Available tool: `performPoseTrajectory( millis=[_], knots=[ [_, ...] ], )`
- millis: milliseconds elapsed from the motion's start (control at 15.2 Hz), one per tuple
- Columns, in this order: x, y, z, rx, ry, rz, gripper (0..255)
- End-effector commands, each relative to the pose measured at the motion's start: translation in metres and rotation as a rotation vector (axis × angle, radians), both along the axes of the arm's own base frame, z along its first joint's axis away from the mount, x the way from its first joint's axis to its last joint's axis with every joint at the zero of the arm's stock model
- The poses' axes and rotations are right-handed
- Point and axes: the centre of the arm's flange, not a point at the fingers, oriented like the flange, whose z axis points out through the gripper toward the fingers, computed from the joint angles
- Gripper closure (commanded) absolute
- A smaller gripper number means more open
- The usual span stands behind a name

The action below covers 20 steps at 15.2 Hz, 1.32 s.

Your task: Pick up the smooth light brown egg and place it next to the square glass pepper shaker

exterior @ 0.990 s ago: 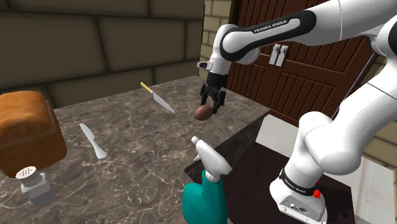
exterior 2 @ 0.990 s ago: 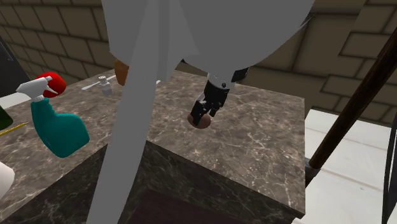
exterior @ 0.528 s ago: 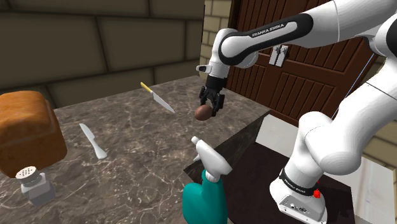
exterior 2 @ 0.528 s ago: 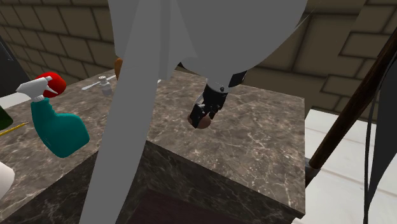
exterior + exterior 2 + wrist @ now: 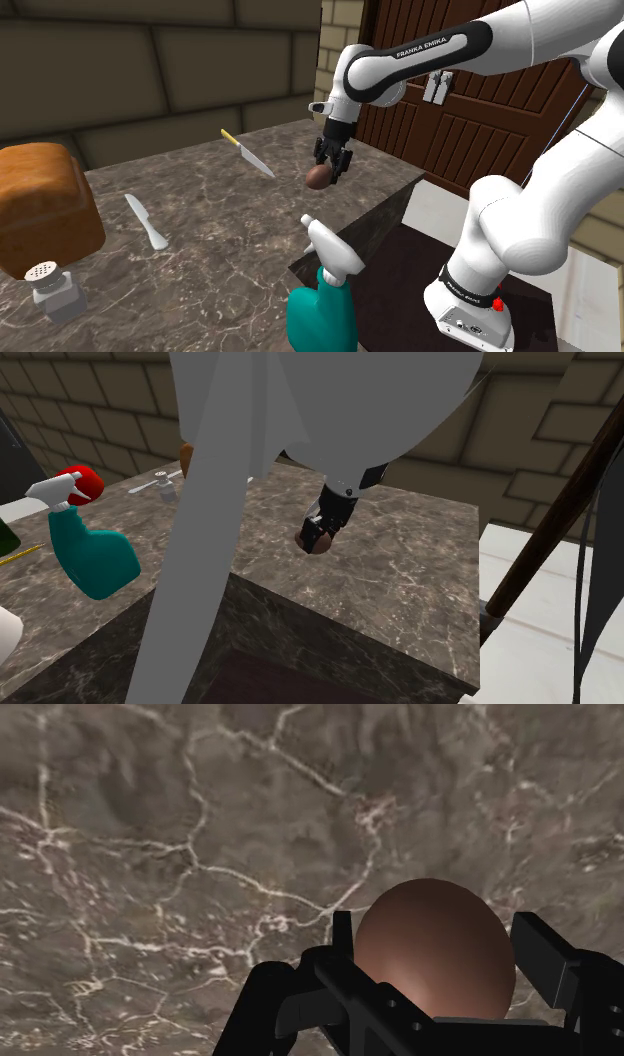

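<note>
Egg (image 5: 435,954), brown, clasped in jaws, partly hidden by them

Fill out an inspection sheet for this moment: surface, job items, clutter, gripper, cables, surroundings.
Surface: dark veined marble counter.
Job's things: brown egg clasped between the fingers over the counter; pepper shaker upright at the shoulder view's lower left, far from the egg.
Clutter: bread loaf just behind the shaker; pale knife and yellow-handled knife lying on the counter; teal spray bottle at the shoulder view's bottom; red object behind the bottle's nozzle, too hidden to name.
Gripper: black gripper shut on the egg.
Cables: nothing clearly seen.
Surroundings: brick wall; brown panelled door behind the arm.
</note>
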Motion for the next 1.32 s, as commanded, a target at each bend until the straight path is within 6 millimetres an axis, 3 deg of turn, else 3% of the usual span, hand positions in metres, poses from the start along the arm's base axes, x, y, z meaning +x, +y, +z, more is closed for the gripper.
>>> performPoseTrajectory(
  millis=[0,198,1254],
  knots=[
    [0.0,0.0,-0.001,0.0,0.001,0.0,255],
    [0.0,0.0,-0.001,0.0,0.001,0.0,255],
    [0.0,0.0,0.084,0.0,0.001,0.0,255]
  ],
)
